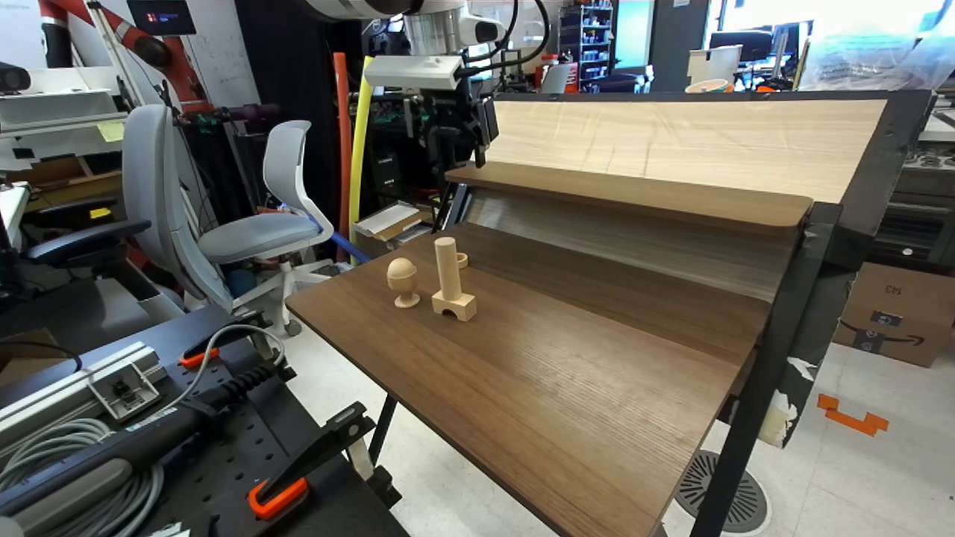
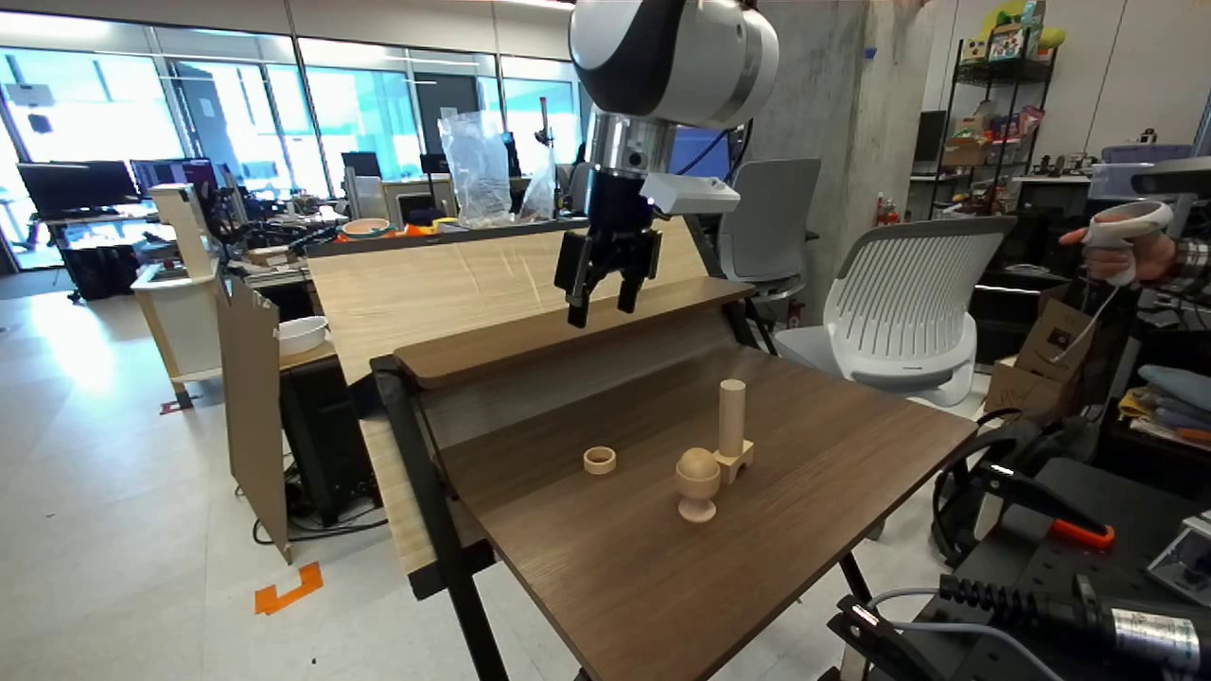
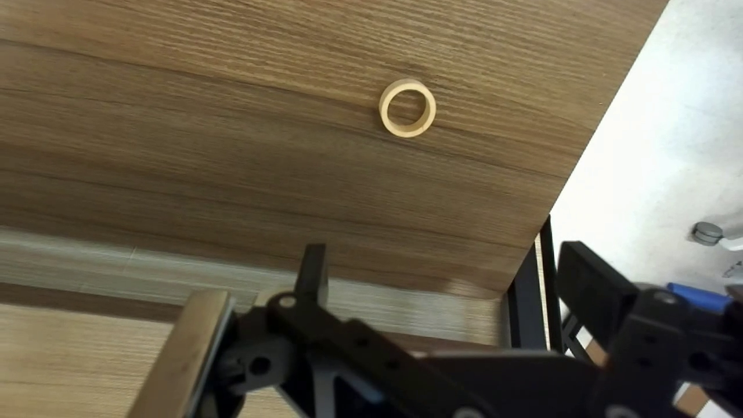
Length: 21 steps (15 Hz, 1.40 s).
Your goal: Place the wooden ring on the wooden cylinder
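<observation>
While the brown desk (image 1: 567, 380) spreads across both exterior views, the robot arm (image 2: 672, 71) hangs above desk height, the gripper (image 2: 603, 307) pointing down with its fingers spread apart. On the desk, the wooden peg (image 1: 448, 272) stands upright, and just beside it an egg cup (image 1: 406, 300) carries a rounded ball (image 1: 401, 268). The wooden ring (image 2: 599, 468) lies flat on the desk, apart from the peg.
</observation>
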### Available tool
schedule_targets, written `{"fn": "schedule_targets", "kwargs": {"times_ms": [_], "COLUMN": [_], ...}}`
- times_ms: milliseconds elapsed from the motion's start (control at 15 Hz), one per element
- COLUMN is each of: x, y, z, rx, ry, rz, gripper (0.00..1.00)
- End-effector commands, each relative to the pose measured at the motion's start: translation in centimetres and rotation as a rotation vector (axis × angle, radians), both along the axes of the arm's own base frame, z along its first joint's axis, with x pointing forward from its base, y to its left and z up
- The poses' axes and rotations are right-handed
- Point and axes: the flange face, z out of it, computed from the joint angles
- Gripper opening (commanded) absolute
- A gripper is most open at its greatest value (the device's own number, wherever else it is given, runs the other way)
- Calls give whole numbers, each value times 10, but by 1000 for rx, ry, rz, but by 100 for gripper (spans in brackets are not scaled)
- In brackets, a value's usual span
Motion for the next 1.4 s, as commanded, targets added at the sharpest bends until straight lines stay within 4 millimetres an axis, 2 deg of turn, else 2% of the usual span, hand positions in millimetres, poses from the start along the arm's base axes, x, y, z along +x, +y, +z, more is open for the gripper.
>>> {"fn": "schedule_targets", "kwargs": {"times_ms": [0, 267, 667, 933, 1333], "x": [0, -6, -18, -21, -17], "y": [0, 13, 32, 26, 13], "z": [0, -19, -63, -90, -115], "rx": [0, 40, 21, -60, -151], "ry": [1, 35, 99, 112, 122], "rz": [0, 76, 270, 346, 416], "gripper": [100, 100, 100, 100, 100]}}
